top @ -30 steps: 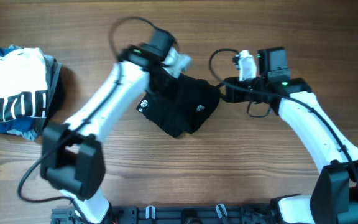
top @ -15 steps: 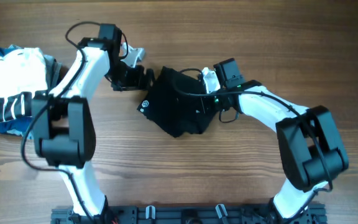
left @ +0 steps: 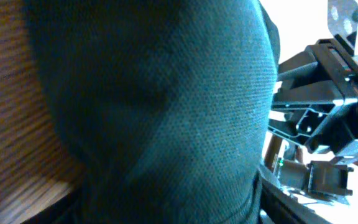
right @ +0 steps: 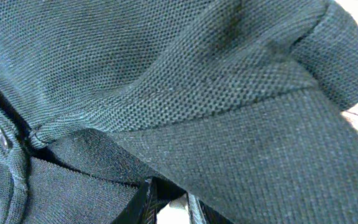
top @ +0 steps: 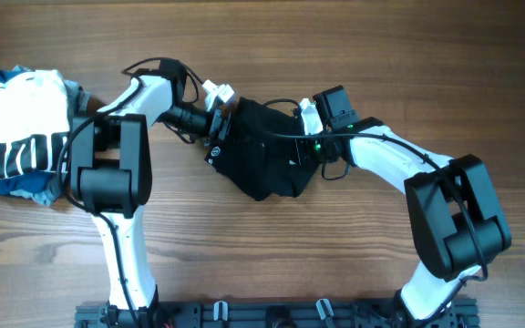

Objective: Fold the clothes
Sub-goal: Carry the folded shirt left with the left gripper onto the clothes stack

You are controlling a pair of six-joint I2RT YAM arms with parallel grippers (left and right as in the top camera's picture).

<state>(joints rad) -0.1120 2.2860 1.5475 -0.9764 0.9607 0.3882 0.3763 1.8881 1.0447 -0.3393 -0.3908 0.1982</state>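
Observation:
The black T-shirt (top: pixel 262 164) lies crumpled in the middle of the wooden table, its small white logo (top: pixel 212 153) at its left edge. My left gripper (top: pixel 221 126) is pressed against the shirt's upper left edge. In the left wrist view dark fabric (left: pixel 166 112) covers the middle of the frame and hides the jaws. My right gripper (top: pixel 301 137) is at the shirt's upper right edge. In the right wrist view the fabric (right: pixel 197 74) drapes over the fingers (right: pixel 169 202), which sit close together with a fold pinched at their tips.
A pile of other clothes lies at the far left edge: a white garment with black stripes (top: pixel 21 137) on top of a blue one (top: pixel 25 187). The arm bases stand at the near edge of the table (top: pixel 381 237).
My left arm swung out to the left, then came back right to the shirt's upper left edge. My right gripper moved left onto the shirt's right edge and has stayed there.

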